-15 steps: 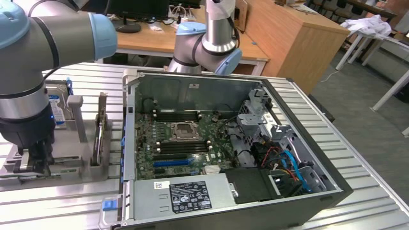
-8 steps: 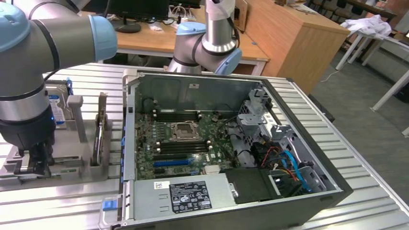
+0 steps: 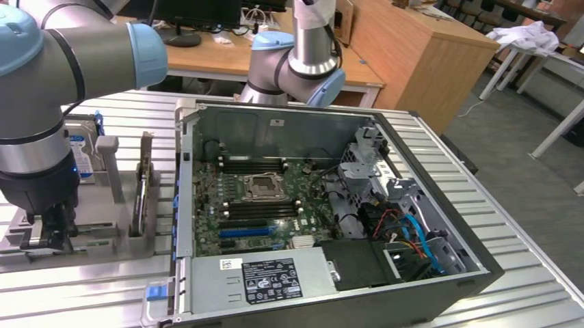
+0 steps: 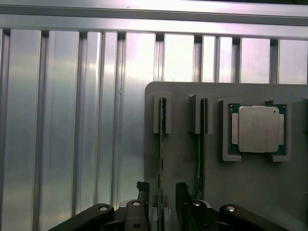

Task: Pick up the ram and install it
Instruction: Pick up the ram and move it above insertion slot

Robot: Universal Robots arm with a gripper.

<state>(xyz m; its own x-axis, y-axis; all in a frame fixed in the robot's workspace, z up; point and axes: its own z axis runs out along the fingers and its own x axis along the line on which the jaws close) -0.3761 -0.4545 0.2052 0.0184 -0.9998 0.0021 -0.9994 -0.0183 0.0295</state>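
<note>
**Ext view:** The gripper (image 3: 50, 236) hangs at the end of the big arm (image 3: 41, 123). It is down low over the grey holder (image 3: 109, 236). Can't tell from here how wide it is. A thin stick (image 3: 143, 188) stands on its edge in the holder. It is near the gripper, on the side twd the open pc case (image 3: 319, 205). The case is further off that way, w/ a green board (image 3: 264, 205) inside. Holder & case both sit on the ribbed metal table (image 3: 73, 287).

**Wrist view:** The gripper (image 4: 162, 199) has its fingers (image 4: 143, 192) spread apart. The ram (image 4: 162, 139) stands on its thin edge in a slot of the grey holder (image 4: 183, 96). It runs right btwn the two fingers. There is one finger on each side w/ a small gap, so nothing is pinched. The ram's far end sits in a little grey post, straight ahead of the gripper. A 2nd stick (image 4: 203, 139) stands the same way in the next slot, just beside the gripper. Past that stick a silver square chip (image 4: 258, 129) lies flat in its own pocket, further from the gripper. On the gripper's other side is the ribbed table (image 4: 72, 120).
</note>
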